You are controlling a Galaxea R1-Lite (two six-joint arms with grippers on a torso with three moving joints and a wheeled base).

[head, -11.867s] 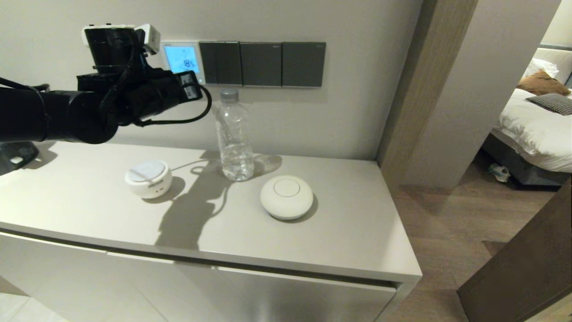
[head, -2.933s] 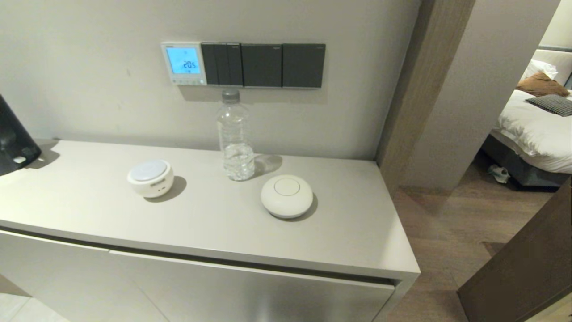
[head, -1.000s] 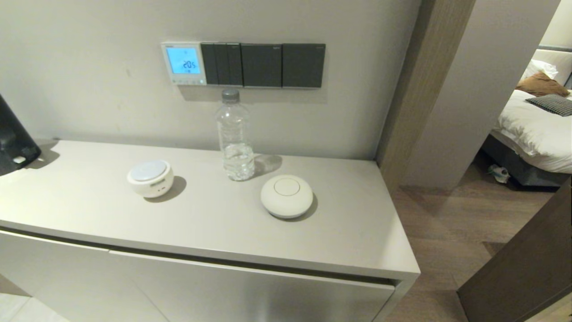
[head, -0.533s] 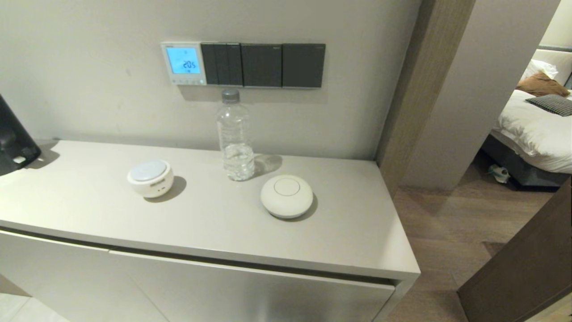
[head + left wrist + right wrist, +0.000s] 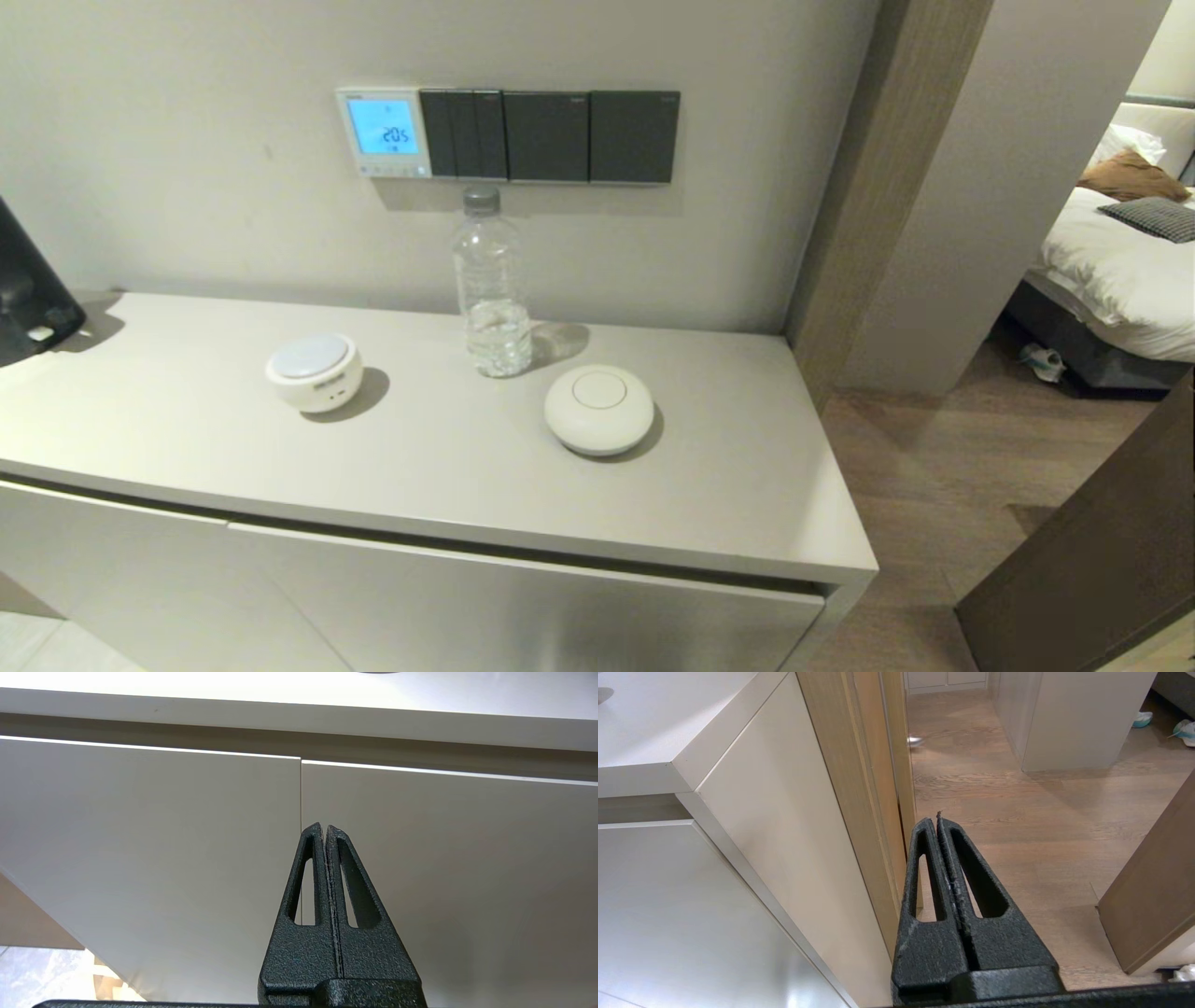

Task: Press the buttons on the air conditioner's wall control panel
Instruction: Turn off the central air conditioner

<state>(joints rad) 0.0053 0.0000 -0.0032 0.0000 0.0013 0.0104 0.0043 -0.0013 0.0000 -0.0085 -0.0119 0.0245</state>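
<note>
The air conditioner's wall control panel (image 5: 384,132) is on the far wall above the counter (image 5: 439,467), its screen lit blue, with the buttons (image 5: 390,171) along its lower edge. The left hand (image 5: 324,828) is pressed closed and empty, low before the cabinet doors (image 5: 187,858). The right hand (image 5: 937,820) is also closed on nothing, low by the counter's right end.

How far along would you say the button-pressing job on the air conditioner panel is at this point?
It looks finished or paused. The wall control panel is lit blue, with nothing touching its buttons. The left claw is shut, empty and down at the cabinet front; the right claw is shut over the floor. Nothing is in hand.
</note>
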